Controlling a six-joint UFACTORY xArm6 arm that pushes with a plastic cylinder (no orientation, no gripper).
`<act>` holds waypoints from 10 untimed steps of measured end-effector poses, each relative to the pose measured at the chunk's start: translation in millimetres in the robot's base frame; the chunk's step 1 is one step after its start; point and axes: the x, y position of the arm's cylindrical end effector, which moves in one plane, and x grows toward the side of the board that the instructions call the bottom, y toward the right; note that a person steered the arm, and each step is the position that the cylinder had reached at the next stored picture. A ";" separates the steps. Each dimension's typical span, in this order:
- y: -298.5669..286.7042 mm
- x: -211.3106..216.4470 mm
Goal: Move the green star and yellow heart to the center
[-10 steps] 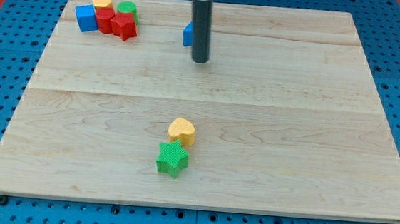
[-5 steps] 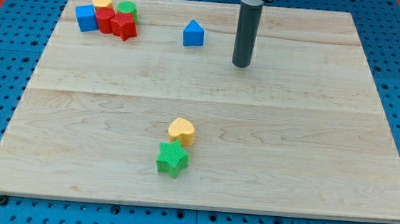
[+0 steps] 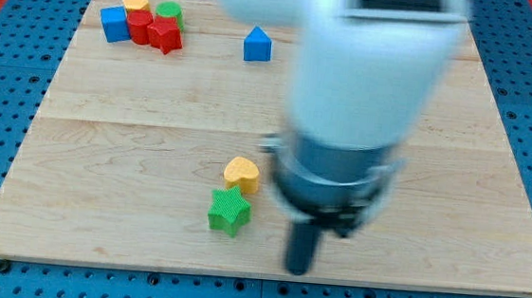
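A green star block lies near the view's bottom, left of the middle. A yellow heart block sits just above it, touching it. My tip is moving over the wooden board to the lower right of the green star, a short gap away. The arm's white and grey body is blurred and hides much of the board's middle and right.
At the view's top left is a cluster: a blue cube, a yellow block, a green round block, a red block and a red star. A blue house-shaped block lies at the top centre.
My tip has swept from the board's upper middle down to the bottom, right of the green star. The arm body now fills the centre. No block has moved.
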 end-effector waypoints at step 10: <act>-52.3 -67.5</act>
